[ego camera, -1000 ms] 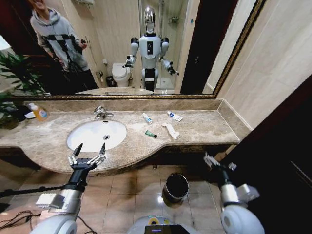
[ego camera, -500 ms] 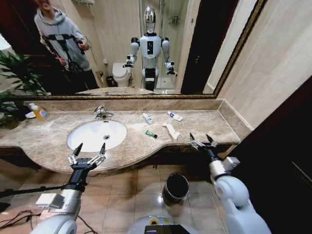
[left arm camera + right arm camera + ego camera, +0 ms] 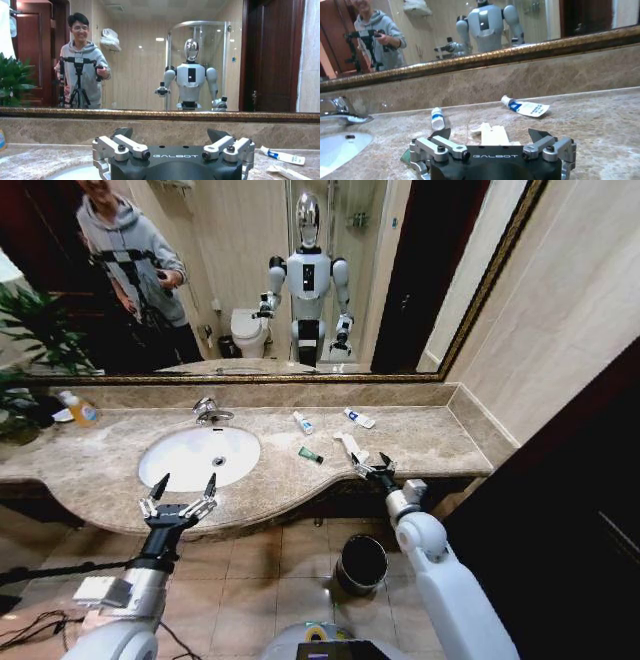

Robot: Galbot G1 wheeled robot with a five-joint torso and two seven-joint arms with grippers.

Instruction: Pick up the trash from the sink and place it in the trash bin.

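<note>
The trash lies on the marble surface [image 3: 420, 442] right of the sink [image 3: 198, 455], four pieces: one crumpled paper strip [image 3: 349, 446], two white tubes with blue marks [image 3: 358, 418] [image 3: 301, 422], one green-and-black tube [image 3: 309, 455]. The one black trash bin [image 3: 361, 564] stands on the floor below. My right end effector [image 3: 373, 472] hovers spread just near of the paper strip; my left end effector [image 3: 178, 498], released, waits at the sink's near rim.

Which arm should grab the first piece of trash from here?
Right. The right gripper is open at the counter edge, just short of the crumpled paper strip. The left gripper hovers open off the sink's front rim, farther away.
</note>
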